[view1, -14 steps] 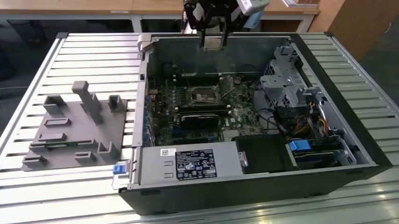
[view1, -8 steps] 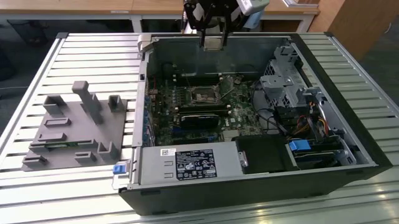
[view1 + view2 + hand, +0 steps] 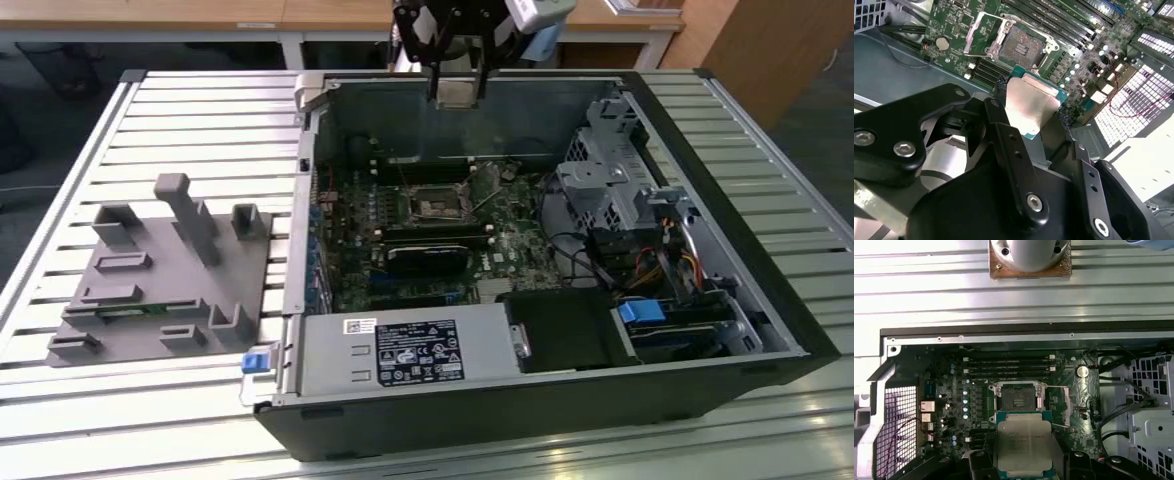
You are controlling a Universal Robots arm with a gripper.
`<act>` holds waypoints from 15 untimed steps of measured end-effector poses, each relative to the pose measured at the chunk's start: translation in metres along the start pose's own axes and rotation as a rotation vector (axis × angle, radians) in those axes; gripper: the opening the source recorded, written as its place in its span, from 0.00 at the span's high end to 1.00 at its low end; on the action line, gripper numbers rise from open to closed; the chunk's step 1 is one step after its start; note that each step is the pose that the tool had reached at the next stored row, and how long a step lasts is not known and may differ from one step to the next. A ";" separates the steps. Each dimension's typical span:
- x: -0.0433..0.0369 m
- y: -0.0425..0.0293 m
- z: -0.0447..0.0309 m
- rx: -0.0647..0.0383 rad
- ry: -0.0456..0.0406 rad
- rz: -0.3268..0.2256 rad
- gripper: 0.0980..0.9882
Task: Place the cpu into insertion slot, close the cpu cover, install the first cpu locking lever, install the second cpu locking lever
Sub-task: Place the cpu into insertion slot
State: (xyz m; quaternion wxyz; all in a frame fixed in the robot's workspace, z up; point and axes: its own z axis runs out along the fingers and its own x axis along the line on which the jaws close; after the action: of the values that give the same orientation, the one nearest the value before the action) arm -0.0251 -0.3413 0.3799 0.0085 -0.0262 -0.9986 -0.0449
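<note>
The gripper (image 3: 1032, 100) has its jaws clamped on two opposite edges of the cpu (image 3: 1030, 114), which sits between their tips with its silvery top showing. It is held in the air over the open computer case (image 3: 534, 410) lying on the slatted worktop (image 3: 200, 110). In the first wrist view the insertion slot (image 3: 1017, 401) on the green motherboard (image 3: 1084, 390) lies bare beyond the chip, apart from it. In the second wrist view the cpu cover (image 3: 985, 35) stands swung open beside the slot.

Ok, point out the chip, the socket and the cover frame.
chip (image 3: 1025, 445), first wrist view, its metal top.
socket (image 3: 1017, 401), first wrist view, its dark centre.
cover frame (image 3: 972, 32), second wrist view, its outer bar.
</note>
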 end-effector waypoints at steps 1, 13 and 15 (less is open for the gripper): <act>0.0000 0.0000 0.0000 0.000 -0.0006 0.007 0.52; 0.0000 0.0000 0.0004 -0.001 -0.0072 0.079 0.52; 0.0000 -0.0001 0.0007 -0.001 -0.0096 0.106 0.52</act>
State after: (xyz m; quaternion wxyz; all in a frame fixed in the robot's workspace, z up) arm -0.0252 -0.3413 0.3792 0.0061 -0.0791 -0.9958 -0.0448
